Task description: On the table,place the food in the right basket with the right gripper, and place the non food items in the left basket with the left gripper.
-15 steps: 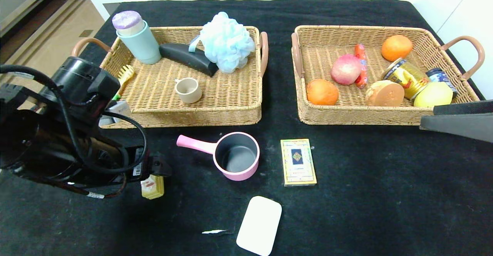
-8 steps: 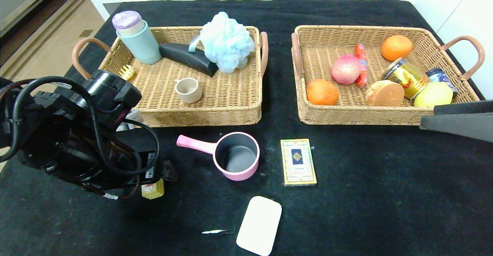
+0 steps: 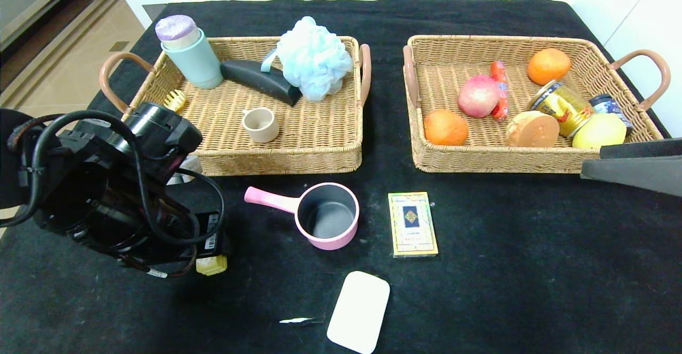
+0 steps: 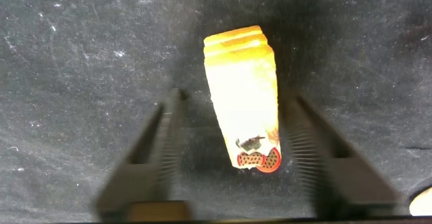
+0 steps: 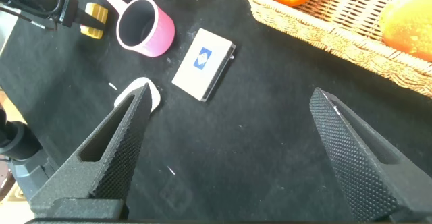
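Left gripper [image 4: 236, 150]: jaws narrowing, straddling small yellow wrapped block [image 4: 244, 102], gaps both sides | right gripper [image 5: 233, 150]: wide, parked.

- You're looking straight down on the table [image 4: 74, 55], black cloth with whitish scuffs.
- The small yellow wrapped block [image 4: 243, 99] lies on the cloth, a red-and-black printed figure at one end.
- The left gripper [image 4: 239, 160] straddles it: one finger [image 4: 152, 160] on each side, a visible gap between each finger and the block, neither touching.
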You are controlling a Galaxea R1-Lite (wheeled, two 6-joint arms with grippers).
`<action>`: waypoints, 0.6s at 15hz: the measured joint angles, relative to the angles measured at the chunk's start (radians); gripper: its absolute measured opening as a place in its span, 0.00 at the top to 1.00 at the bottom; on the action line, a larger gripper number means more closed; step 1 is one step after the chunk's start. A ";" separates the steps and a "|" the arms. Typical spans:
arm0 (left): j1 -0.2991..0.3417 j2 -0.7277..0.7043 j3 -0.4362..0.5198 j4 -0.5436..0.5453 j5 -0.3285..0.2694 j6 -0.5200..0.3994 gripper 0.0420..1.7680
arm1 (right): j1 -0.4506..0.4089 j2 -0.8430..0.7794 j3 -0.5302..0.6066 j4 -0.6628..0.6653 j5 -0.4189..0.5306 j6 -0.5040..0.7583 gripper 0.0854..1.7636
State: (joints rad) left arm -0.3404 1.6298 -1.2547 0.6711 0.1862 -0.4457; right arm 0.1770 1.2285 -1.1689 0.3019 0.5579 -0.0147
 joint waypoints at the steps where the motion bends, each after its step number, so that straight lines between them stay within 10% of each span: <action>1: 0.000 0.000 -0.001 0.000 0.000 0.000 0.51 | 0.000 0.000 0.000 0.000 0.000 0.000 0.03; 4: -0.006 -0.002 -0.002 0.001 0.002 0.001 0.83 | 0.000 0.000 0.000 0.000 0.000 0.000 0.03; 9: -0.009 -0.005 -0.002 0.001 0.002 -0.001 0.83 | 0.003 0.000 0.001 0.000 0.000 0.000 0.03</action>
State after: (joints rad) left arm -0.3496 1.6249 -1.2564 0.6723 0.1885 -0.4464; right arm 0.1802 1.2285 -1.1681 0.3019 0.5579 -0.0149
